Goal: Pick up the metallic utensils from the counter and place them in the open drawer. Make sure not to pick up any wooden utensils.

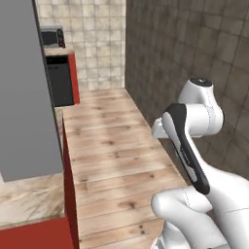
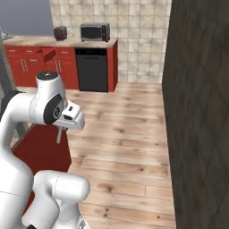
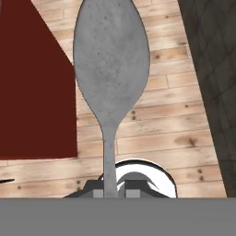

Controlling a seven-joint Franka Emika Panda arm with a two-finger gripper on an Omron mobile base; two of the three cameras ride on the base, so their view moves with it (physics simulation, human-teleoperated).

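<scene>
A: One grey metal spoon [image 3: 110, 78] pinched by the tool [image 3: 113, 192], bowl pointing straight out ahead of it.
B: Why?
A: Handle grip, likely for carrying to the open drawer [image 2: 48, 54].

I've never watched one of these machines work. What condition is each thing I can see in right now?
Gripper: shut on the grey spoon's handle.
Grey spoon: held off the floor, bowl pointing away from the hand.
Drawer: open, in the far red cabinets.
Dishwasher: door closed.
</scene>
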